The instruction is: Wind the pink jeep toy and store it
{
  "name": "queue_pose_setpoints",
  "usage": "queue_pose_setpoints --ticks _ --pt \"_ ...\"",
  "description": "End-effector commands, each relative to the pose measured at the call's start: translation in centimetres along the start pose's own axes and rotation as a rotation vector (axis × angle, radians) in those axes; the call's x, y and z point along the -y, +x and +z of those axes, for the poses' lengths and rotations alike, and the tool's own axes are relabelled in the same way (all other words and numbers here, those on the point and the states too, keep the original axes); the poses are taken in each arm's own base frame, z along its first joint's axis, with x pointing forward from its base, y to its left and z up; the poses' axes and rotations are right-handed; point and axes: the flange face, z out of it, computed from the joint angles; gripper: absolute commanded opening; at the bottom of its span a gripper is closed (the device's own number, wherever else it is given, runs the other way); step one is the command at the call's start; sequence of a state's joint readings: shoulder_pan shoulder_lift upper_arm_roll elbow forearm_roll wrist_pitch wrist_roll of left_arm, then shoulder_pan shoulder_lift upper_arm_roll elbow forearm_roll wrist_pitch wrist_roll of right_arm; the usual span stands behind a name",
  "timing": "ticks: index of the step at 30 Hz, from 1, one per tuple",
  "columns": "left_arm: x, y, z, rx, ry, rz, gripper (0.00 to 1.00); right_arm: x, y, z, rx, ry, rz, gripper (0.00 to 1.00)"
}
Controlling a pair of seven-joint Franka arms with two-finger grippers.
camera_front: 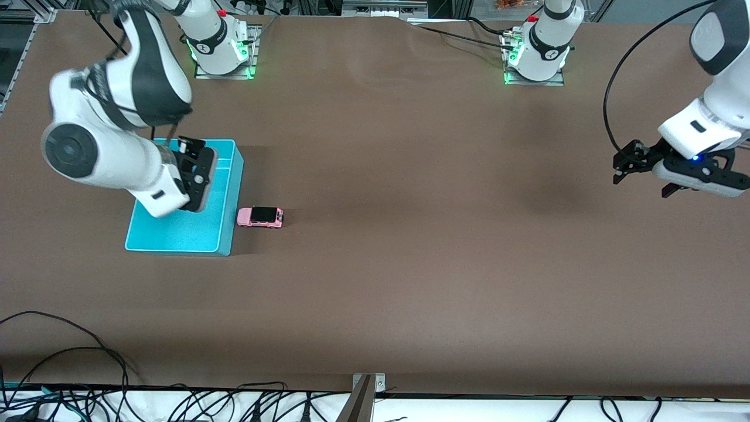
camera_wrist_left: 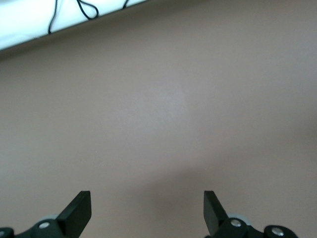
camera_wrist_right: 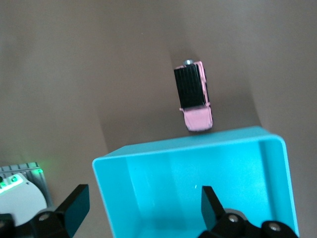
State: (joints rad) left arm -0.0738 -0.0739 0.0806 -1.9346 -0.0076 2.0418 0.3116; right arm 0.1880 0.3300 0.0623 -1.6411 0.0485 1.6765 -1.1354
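Nothing stored yet: my pink jeep toy (camera_front: 260,217) sits on the table just beside the cyan bin (camera_front: 231,193), outside it.
Over that bin I hold the right gripper (camera_wrist_right: 141,206) spread and empty; well apart, the left gripper (camera_wrist_left: 147,210) waits, spread too.

High front camera, two downward wrist cameras

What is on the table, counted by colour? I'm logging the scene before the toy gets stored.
Pink: 1, the jeep, on the table beside the bin.
Cyan: 1, the bin, under the open right gripper.
Total: 2.
The open left gripper waits over bare table at the left arm's end.
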Motion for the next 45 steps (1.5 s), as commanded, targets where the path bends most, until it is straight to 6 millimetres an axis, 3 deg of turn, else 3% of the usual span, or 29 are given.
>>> queue_pose_setpoints --ticks 1,8,12,16,21,31,39,42,45 --pt "0.0 -1.1 -2.7 -0.033 0.027 -0.045 1.0 0.1 1.8 3.1 -0.023 -0.008 -0.105 1.0" --pt "-0.1 -2.6 -4.5 0.01 0.0 -0.068 1.0 0.6 2.9 8.8 -0.025 -0.03 -0.247 1.0" --pt "0.0 -2.3 -5.5 0.029 0.007 -0.082 1.0 1.2 3.3 11.6 -0.025 -0.043 -0.261 1.0" --pt "-0.2 -1.5 -7.1 0.074 -0.007 -0.098 1.0 1.4 3.9 13.0 -0.03 -0.079 -0.279 1.0" --pt "0.3 0.2 -7.2 0.129 -0.007 -0.159 1.0 0.3 4.1 15.3 -0.047 -0.115 -0.287 1.0" --pt "0.4 0.6 -7.1 0.139 -0.004 -0.163 1.0 -1.8 4.3 18.5 -0.066 -0.175 -0.279 1.0" --pt "-0.8 0.8 -7.1 0.158 -0.004 -0.18 1.0 -2.6 4.5 19.8 -0.076 -0.194 -0.275 1.0" --pt "-1.2 0.9 -7.1 0.159 -0.003 -0.186 1.0 -2.7 4.3 20.0 -0.076 -0.192 -0.272 0.84" --pt "-1.5 1.0 -7.0 0.16 -0.005 -0.177 1.0 -2.8 4.4 19.9 -0.077 -0.193 -0.272 0.57"
